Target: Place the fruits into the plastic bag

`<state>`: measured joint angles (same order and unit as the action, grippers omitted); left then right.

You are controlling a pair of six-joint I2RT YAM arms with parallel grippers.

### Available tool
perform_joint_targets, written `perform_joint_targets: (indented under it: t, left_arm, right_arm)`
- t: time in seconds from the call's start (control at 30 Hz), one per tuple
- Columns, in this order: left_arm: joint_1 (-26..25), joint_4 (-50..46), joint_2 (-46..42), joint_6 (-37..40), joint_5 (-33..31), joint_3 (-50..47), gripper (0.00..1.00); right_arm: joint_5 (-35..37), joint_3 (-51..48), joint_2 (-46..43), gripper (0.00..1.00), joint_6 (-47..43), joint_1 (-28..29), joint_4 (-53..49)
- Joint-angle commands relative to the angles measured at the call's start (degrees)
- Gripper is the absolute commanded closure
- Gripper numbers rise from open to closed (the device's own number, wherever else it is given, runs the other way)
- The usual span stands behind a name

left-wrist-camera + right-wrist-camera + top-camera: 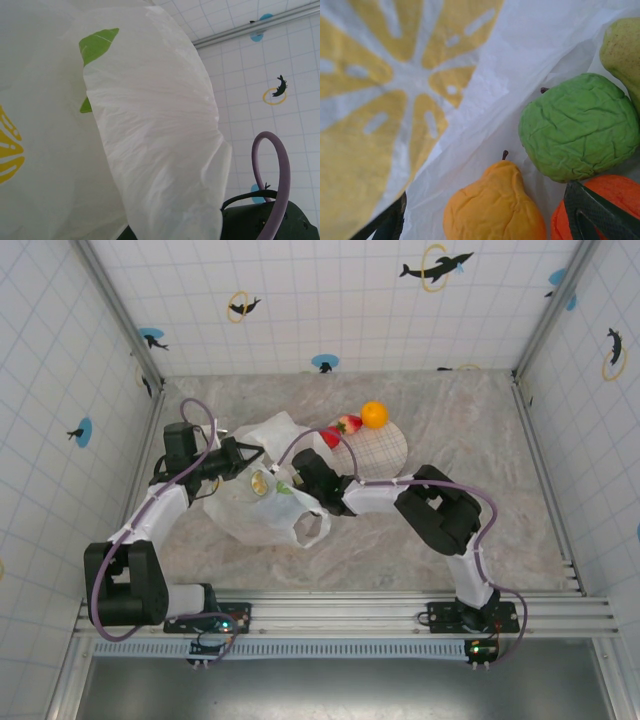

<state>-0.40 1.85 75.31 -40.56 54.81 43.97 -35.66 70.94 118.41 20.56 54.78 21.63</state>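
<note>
Plastic bag (520, 65), pear (492, 202) between right end effector (487, 222) jaws

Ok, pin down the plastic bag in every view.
Top external: plastic bag centre-left, between the arms.
Left wrist: left and centre, as hanging film.
Right wrist: its inside, upper left.
Shared landmark: yellow lemon-slice print, in both wrist views.

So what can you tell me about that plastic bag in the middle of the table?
The bag is thin, white, crinkly plastic printed with lemon slices and green leaves. It slumps on the table, one loop handle flopped toward the near edge. The left gripper pinches its rim; the open right gripper reaches inside, where a yellow pear, a green fruit and an orange lie.
</note>
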Motion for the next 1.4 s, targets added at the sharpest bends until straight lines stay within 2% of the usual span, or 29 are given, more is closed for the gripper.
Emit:
perform_joint_targets:
  t: [0.0,0.33,0.57,0.67,0.83,0.97,1.17,1.37]
  left_arm:
    - [-0.33,0.40,-0.87,0.82,0.13,0.52,1.00]
    - [-0.22,-0.33,-0.68,1.04,-0.05,0.73,1.00]
    - [-0.21,-0.54,-0.60,1.13,-0.14,0.79,1.00]
    - [-0.22,-0.53,-0.51,1.22,-0.12,0.75,1.00]
    - [-0.21,-0.52,-0.29,1.34,-0.05,0.77,1.00]
    - [-0.22,-0.53,-0.16,1.30,0.07,0.77,1.00]
    - [-0.21,-0.66,-0.16,1.38,-0.14,0.89,1.00]
    - [-0.18,-0.97,-0.25,1.46,-0.74,0.87,1.00]
  right_arm:
    - [0.06,1.62,-0.97,0.16,-0.08,-0.46,1.11]
    - [1.24,-4.90,-7.90,0.19,-1.28,-2.29,0.96]
    - [6.27,-11.50,-15.10,0.22,-6.62,-4.48,-5.62]
    - [10.61,-13.39,-17.94,0.22,-8.82,-5.46,-9.16]
    - [24.69,-12.60,-20.55,0.23,-9.54,-6.57,-16.82]
    - [29.59,-13.51,-23.00,0.24,-8.08,-7.75,-19.18]
    - [32.24,-16.14,-27.74,0.23,-8.90,-9.14,-18.46]
    - [43.35,-17.16,-32.61,0.21,-10.79,-10.88,-20.85]
